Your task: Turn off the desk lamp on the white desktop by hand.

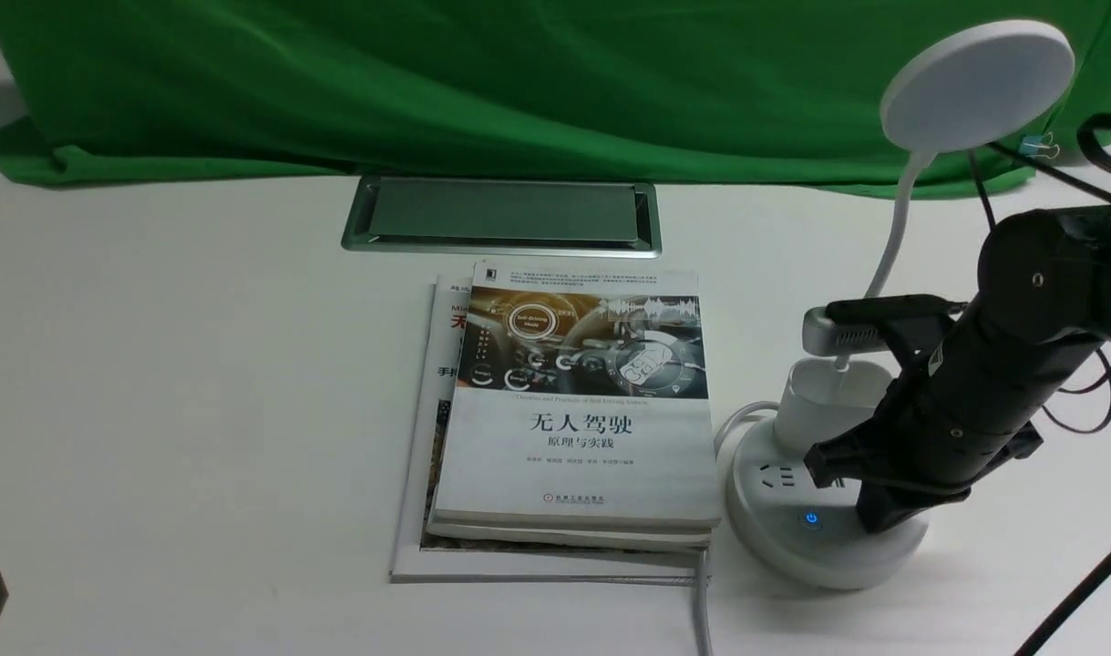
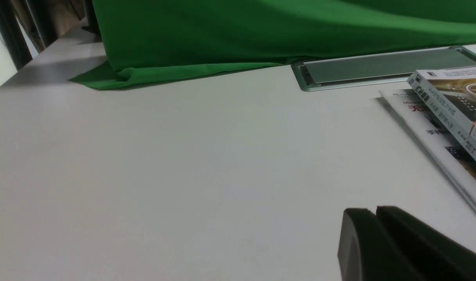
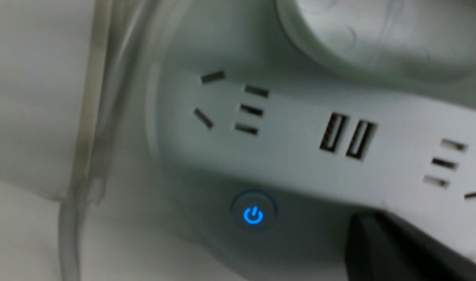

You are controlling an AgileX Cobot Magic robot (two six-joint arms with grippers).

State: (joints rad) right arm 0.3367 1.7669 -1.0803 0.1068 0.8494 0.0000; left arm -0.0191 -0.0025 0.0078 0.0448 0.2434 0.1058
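— Trouble from the left side?
— Hardly. The left claw point(image 2: 376, 218) sits low at the near left corner of the desk point(image 1: 200, 383), fingers pressed together, well apart from everything. Past the grey hatch point(image 1: 500, 214) and the stack of books point(image 1: 582, 437), the lamp point(image 1: 828, 396) stands at the right of the desk, just beside the books.
— So the risk is on the right?
— Yes. The right claw point(image 3: 362, 230) hangs over the base point(image 1: 774, 533), its tip near the glowing blue button point(image 3: 253, 214) but to one side of it. A press from there would likely land on bare plastic, or skid and shove the base against the books. The arm also crowds the cup point(image 1: 810, 419) and the thin neck point(image 1: 900, 219), so a careless swing could tip the lamp.
— Is that claw spread or closed?
— Closed. Only one blurred dark tip shows. I cannot say whether it touches the base.
— And the lamp's looks?
— White all over. The cord point(image 1: 701, 610) is at the left, then the round base with sockets point(image 3: 230, 103) and two slots point(image 3: 347, 134), then the cup, with the neck rising to a flat disc head point(image 1: 979, 87) at the upper right. I cannot tell from the disc whether it shines, and only the blue symbol suggests the power is on. I see one button, and whether it governs the light is a guess.
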